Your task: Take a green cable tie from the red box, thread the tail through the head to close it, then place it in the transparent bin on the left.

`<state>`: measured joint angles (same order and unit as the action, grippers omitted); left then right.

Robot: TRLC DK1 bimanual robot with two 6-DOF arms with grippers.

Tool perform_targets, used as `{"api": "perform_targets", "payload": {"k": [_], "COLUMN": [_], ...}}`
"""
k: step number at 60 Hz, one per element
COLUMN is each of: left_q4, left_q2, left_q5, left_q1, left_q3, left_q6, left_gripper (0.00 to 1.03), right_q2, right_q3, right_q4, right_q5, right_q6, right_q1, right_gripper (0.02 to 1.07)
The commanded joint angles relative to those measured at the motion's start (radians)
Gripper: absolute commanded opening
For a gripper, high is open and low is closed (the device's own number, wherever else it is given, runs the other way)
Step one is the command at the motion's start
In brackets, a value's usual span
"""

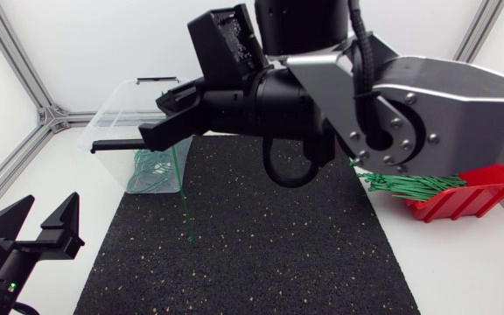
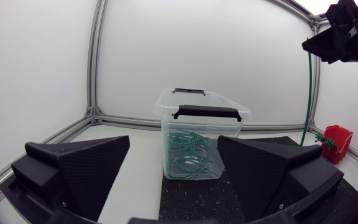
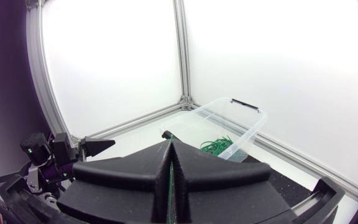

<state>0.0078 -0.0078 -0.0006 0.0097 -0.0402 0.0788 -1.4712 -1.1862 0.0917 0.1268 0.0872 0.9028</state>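
green cable tie hangs straight down, a thin strip just beside the transparent bin on its mat side, upper end pinched, lower end dangling free above the black mat. it looks like a plain strip, not a loop, so the threading seems not yet done; which end is the head is too small to tell. right gripper has both wedge fingers pressed together on the strip, and its own wrist view shows the green line running right down the seam. judging by the look: featherlight, springy, slick plastic, so it may swing or twist at the free end. the sensible place for a second hold is low on the dangling end, leaving slack to bend it round. inside the bin lie looped ties. left gripper sits low, well away from the bin, jaws spread and empty. red box, far across the mat from the bin, holds loose ties.
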Motion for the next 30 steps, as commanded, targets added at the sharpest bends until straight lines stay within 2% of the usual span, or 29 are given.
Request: {"api": "perform_targets", "payload": {"k": [1, 13, 18, 30], "left_q4": [-0.026, -0.028, -0.026, -0.028], "left_q2": [-0.003, -0.003, -0.003, -0.003], "left_q5": [0.005, 0.005, 0.005, 0.005], "left_q1": [-0.004, -0.007, -0.008, -0.014], "left_q3": [0.039, 0.037, 0.039, 0.037], "left_q6": [0.009, 0.009, 0.009, 0.009], "left_gripper": [0.99, 0.99, 0.99, 0.99], "right_q2": [-0.024, -0.006, 0.043, 0.180], "right_q3": [0.036, 0.114, 0.188, 0.355], "right_q4": [0.049, 0.069, 0.068, 0.066], "right_q5": [-0.003, 0.000, 0.005, 0.030], "right_q6": [0.037, 0.029, 0.014, -0.003], "right_q1": [0.011, -0.013, -0.038, -0.120], "right_gripper": [0.08, 0.08, 0.12, 0.14]}}
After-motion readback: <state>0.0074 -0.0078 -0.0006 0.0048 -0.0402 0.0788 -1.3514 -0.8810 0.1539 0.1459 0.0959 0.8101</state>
